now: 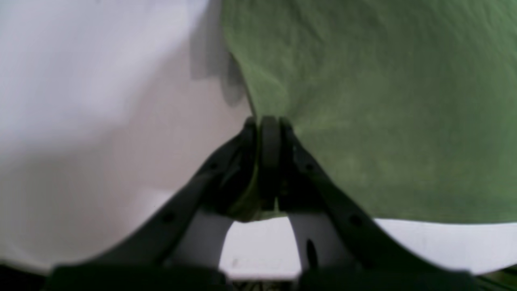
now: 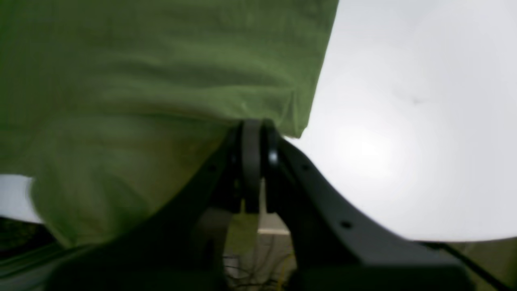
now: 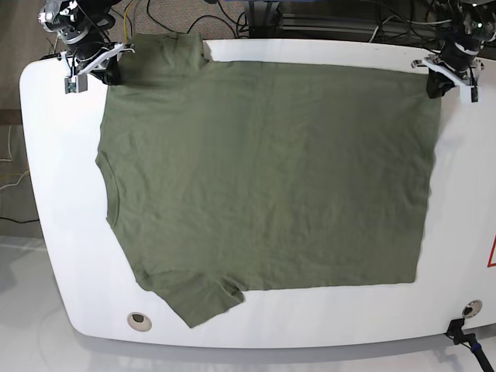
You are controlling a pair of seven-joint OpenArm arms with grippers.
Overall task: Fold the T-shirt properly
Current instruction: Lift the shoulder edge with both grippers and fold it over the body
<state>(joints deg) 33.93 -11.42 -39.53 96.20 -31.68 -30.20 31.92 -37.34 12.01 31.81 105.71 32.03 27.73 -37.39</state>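
The olive-green T-shirt lies spread on the white table with its far edge held up by both grippers, neck to the left, hem to the right. One sleeve is at the far left corner, the other at the front. My left gripper is at the far right hem corner, shut on the cloth; the left wrist view shows its closed tips pinching the green edge. My right gripper is at the far left by the sleeve and shoulder, shut on the cloth in the right wrist view.
Cables run behind the table's far edge. A round hole is in the table's front left. A small fitting sits at the front right corner. A red mark shows at the right edge.
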